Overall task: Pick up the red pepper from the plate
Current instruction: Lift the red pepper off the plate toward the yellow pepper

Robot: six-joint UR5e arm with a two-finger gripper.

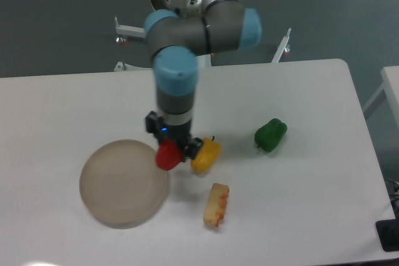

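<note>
The red pepper (166, 156) is glossy and small, held above the right rim of the plate (118, 185), a round beige-tan disc on the white table. My gripper (174, 147) points down and is shut on the red pepper, its dark fingers on either side of it. The pepper no longer touches the plate. The plate holds nothing.
A yellow pepper (206, 154) lies right next to the gripper's right side. A green pepper (270, 134) lies further right. A pale yellow and orange food piece (216, 204) lies below the yellow pepper. The table's right edge (368, 147) is well away from the green pepper.
</note>
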